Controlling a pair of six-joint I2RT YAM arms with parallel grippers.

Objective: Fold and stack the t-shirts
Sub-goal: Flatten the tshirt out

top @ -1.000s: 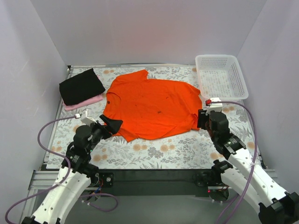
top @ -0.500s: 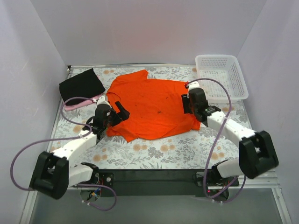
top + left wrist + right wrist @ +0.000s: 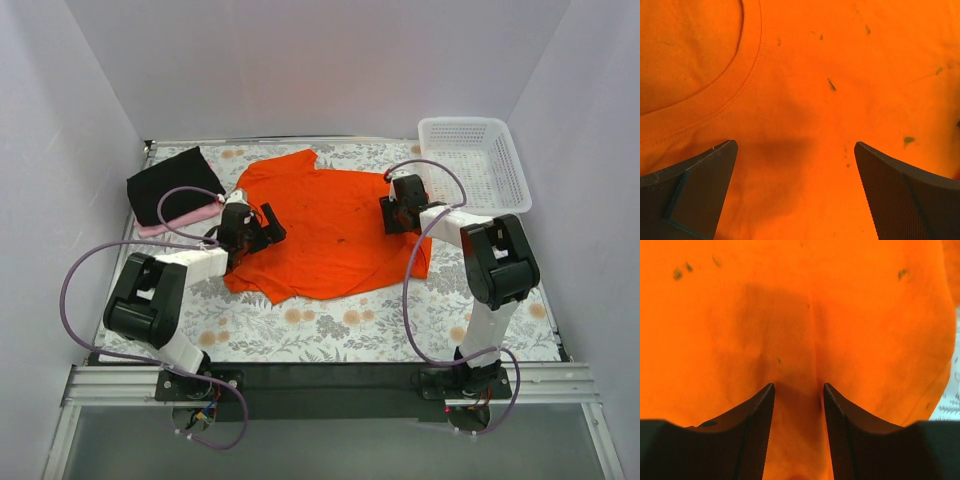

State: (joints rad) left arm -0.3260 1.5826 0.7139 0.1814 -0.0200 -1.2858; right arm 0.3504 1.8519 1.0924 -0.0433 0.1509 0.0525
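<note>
Over the last second both arms are reaching far forward from the near edge, and both grippers are now sitting over the orange t-shirt (image 3: 330, 235) rather than beside it. The left gripper (image 3: 262, 228) is hanging just above the cloth near the collar (image 3: 715, 95), its fingers spread wide and released, wider than before. The right gripper (image 3: 392, 212) is pressing down on the shirt's right side, its fingers drawing in around a raised crease of cloth; I cannot tell whether they are pinching it.

The orange shirt is lying spread flat in the middle of the table (image 3: 330, 322), unmoved. A bare strip of table is running along its near hem. At the far left corner the black t-shirt (image 3: 175, 183) is lying folded on the pale pink t-shirt (image 3: 190, 216), just beside the orange sleeve. The white mesh basket (image 3: 470, 123) is standing at the far right corner, near the shirt's right edge.

A flowered covering is lying over the table, and plain pale walls (image 3: 300, 70) are closing in three sides
</note>
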